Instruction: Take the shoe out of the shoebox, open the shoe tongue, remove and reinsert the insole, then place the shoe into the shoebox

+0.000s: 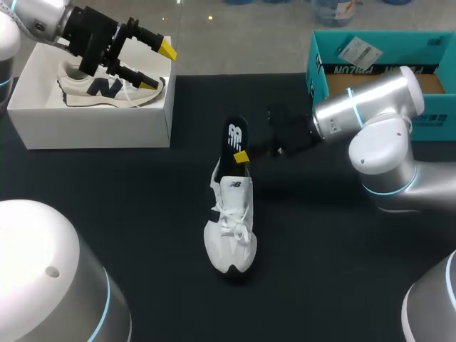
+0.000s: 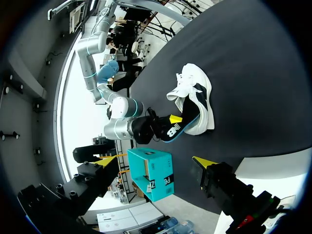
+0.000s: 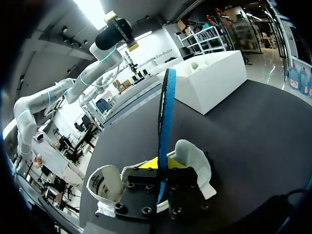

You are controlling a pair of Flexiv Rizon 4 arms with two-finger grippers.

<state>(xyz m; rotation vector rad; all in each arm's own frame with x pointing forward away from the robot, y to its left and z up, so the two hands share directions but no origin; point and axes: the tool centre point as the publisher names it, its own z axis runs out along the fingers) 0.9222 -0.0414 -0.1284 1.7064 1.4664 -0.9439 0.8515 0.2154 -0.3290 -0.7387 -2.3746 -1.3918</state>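
This looks like a robot laboratory, not a home or a shop. Two silver arms with blue rings, the left arm [image 1: 39,18] and the right arm [image 1: 370,107], stand at one desk [image 1: 128,214] covered in plain black. On it practice things are set out: a white shoebox [image 1: 92,132] at its far left corner, a teal box [image 1: 385,68] at its far right corner, a white shoe [image 1: 231,235] in the middle, where the right gripper [image 1: 241,155] pinches an insole [image 1: 234,137].
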